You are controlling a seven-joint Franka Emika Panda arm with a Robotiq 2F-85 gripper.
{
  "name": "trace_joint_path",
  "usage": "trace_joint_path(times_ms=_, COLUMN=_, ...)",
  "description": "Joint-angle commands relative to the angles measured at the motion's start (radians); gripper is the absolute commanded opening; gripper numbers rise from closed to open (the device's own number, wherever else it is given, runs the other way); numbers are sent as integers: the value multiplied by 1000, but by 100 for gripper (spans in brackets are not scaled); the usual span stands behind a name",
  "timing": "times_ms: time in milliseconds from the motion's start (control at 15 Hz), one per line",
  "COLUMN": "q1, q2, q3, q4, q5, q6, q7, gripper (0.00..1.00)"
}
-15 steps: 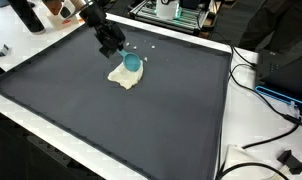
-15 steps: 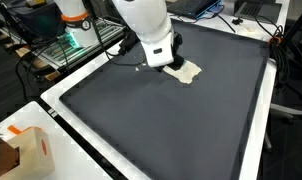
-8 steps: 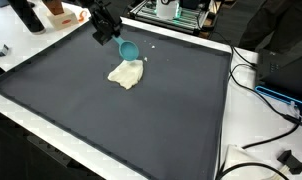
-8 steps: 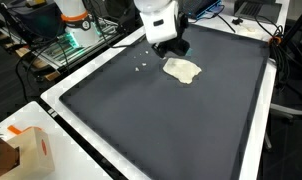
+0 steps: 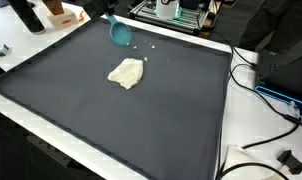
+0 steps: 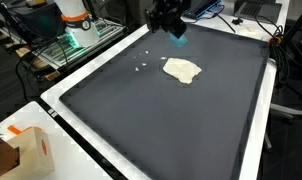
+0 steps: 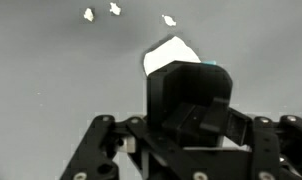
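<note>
The claw (image 5: 114, 21) is clenched on a small teal cup (image 5: 121, 32) and holds it in the air above the desk (image 5: 141, 125), over the far edge of the dark mat. In an exterior view the cup (image 6: 178, 31) hangs tilted below the claw (image 6: 171, 24), clear of the surface. A crumpled pale cloth (image 5: 126, 73) lies flat on the mat, apart from the cup and nearer the middle of the desk. A few white crumbs (image 5: 141, 49) sit close to the far edge. In the wrist view the claw (image 7: 191, 100) hides most of the cup (image 7: 209, 67); the cloth (image 7: 169, 54) and crumbs (image 7: 115, 8) show beyond it.
</note>
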Motion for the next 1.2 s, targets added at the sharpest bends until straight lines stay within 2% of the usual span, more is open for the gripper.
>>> trace_joint_path(times_ms=0, q1=46, q2=-12, q3=-18, q4=57, q5=-166, q6=-126, q7=232, gripper=19)
trace_joint_path(times_ms=533, q1=145, q2=97, q3=-5, q4=248, q5=-454, q6=-400, q7=646, gripper=19)
trace_joint_path(times_ms=867, q1=213, q2=215, q3=-12, q4=344, q5=-623, q6=-487, q7=852, gripper=19)
trace_joint_path(times_ms=1133, q1=260, q2=308, q3=-17, q4=399, q5=-742, q6=-528, q7=952, gripper=19)
